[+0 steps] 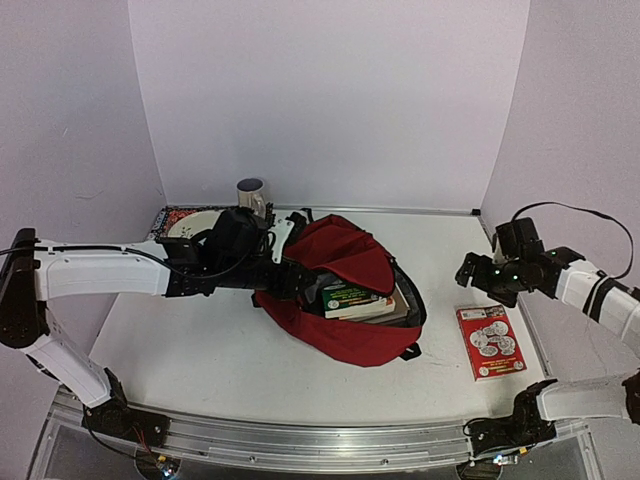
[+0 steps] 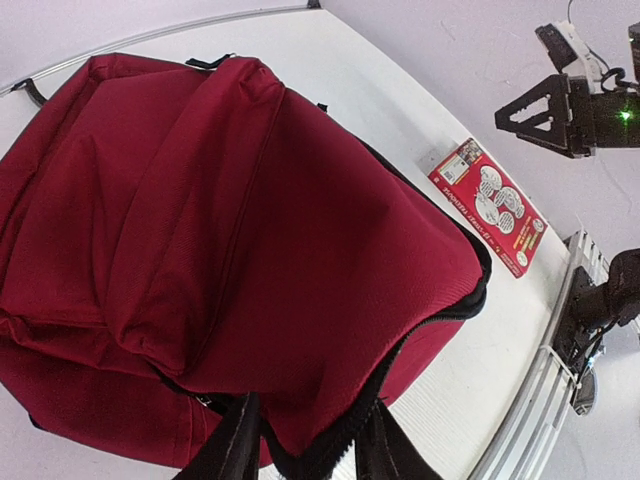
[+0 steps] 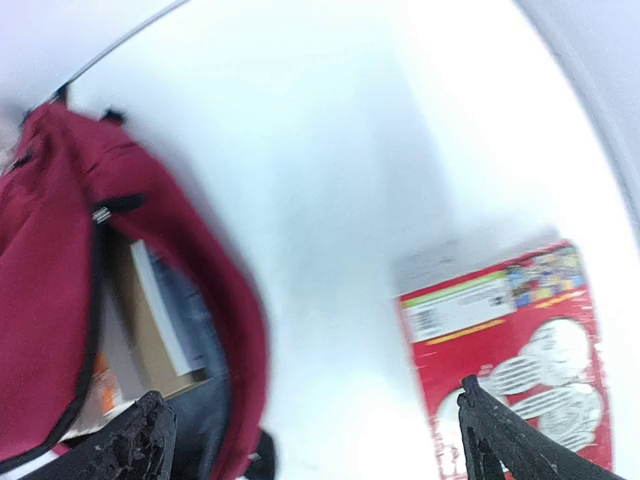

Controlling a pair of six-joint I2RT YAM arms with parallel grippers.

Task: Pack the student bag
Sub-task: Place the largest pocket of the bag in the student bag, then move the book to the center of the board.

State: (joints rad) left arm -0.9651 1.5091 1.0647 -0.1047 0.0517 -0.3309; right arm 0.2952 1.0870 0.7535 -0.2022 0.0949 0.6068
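From above, the left arm (image 1: pixel 100 272) reaches low across the white bench (image 1: pixel 200 350) to the left edge of the student bag (image 1: pixel 345 250), which lies mid-bench, dark red and unzipped over books (image 1: pixel 350 298); the right arm (image 1: pixel 590 285) hangs raised at the right. In the left wrist view, the left jaws straddle the bag's zip edge, and I cannot tell whether they pinch it. In the blurred right wrist view, the right jaws are spread wide and empty above a red pack (image 3: pixel 520 350).
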